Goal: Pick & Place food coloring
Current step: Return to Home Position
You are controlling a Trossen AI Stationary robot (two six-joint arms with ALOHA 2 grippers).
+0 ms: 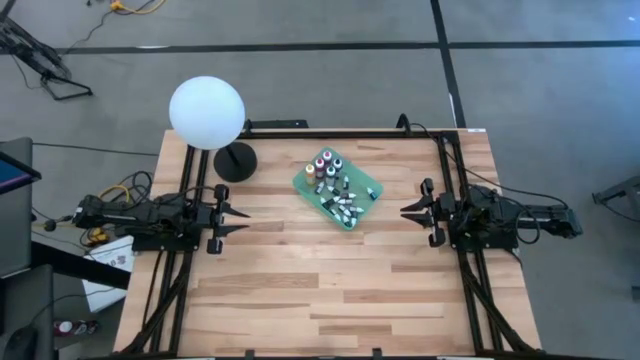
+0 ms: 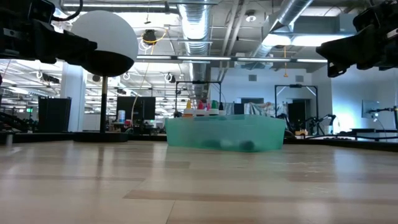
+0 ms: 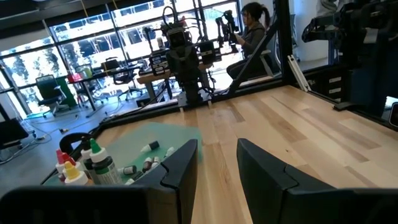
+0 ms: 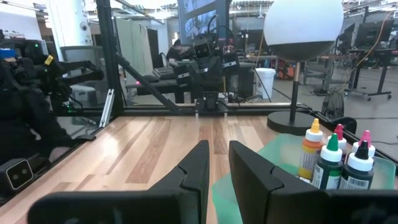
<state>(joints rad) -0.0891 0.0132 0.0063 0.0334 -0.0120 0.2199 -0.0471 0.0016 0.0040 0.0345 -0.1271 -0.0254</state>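
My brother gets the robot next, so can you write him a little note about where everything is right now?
Left gripper: fingers open, empty, raised over the table's left side.
Right gripper: fingers open, empty, raised over the right side.
Food coloring bottles: all in the green bin near the table's back middle, some upright, some lying down.
Done: no bottle shows outside the bin.
Left: probably nothing to pick; both arms look parked.
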